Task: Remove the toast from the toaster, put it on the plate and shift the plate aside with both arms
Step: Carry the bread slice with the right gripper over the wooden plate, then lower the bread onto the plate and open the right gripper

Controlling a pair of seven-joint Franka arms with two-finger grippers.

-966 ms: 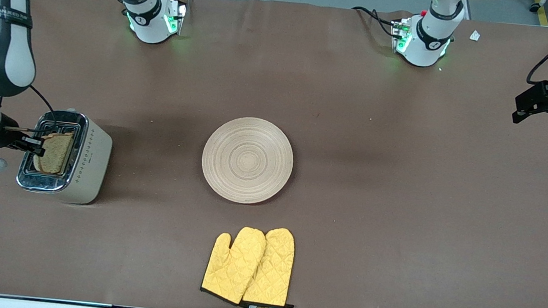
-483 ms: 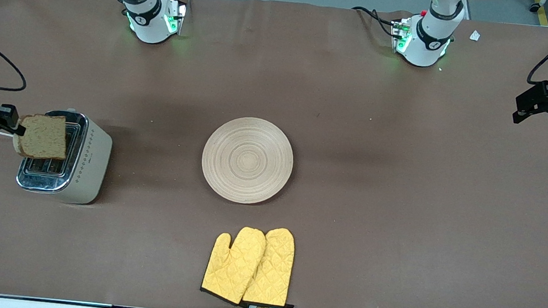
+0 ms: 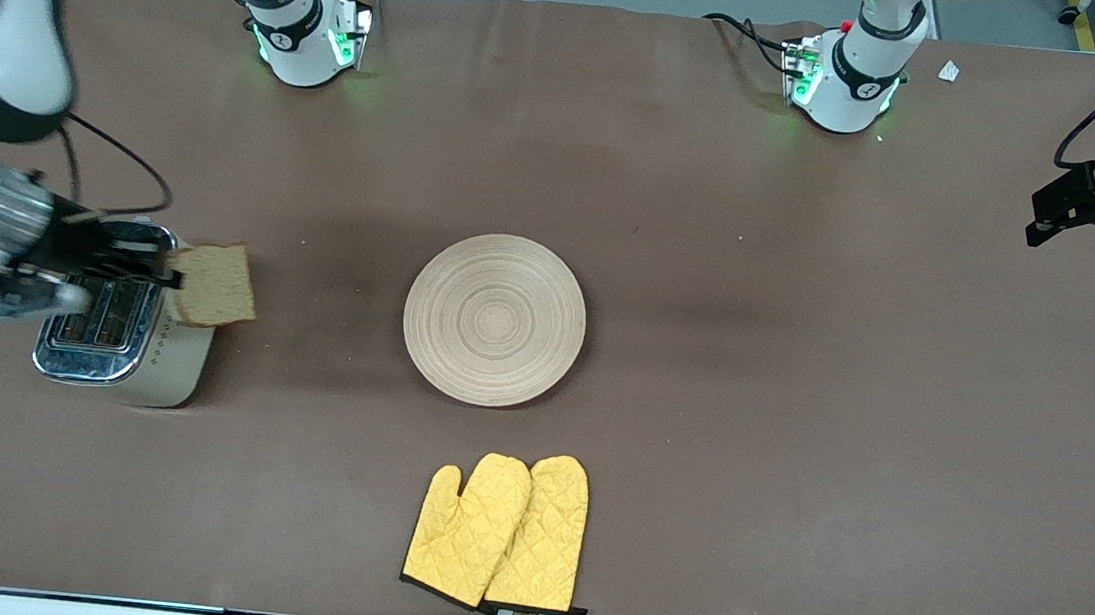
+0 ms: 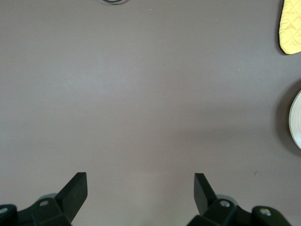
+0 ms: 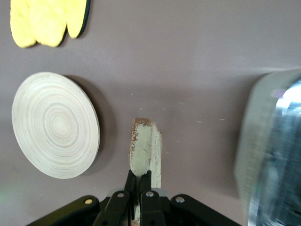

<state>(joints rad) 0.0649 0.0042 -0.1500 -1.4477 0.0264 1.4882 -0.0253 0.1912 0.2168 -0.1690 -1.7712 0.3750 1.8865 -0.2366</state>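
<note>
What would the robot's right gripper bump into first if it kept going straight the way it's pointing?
The table or the plate; which comes first is unclear. The right gripper, shut on the toast, is raised, with only bare table between it and the plate. Its exact height and slant are unclear.

The plate (image 3: 494, 319) sits at the frame's centre. The oven mitts (image 3: 498, 532) lie lower centre, nearer the camera. The toaster (image 3: 129, 323) stands at mid-left; the toast (image 3: 213, 284) hangs over its plate-side edge. Both arm bases stand along the top.
</note>
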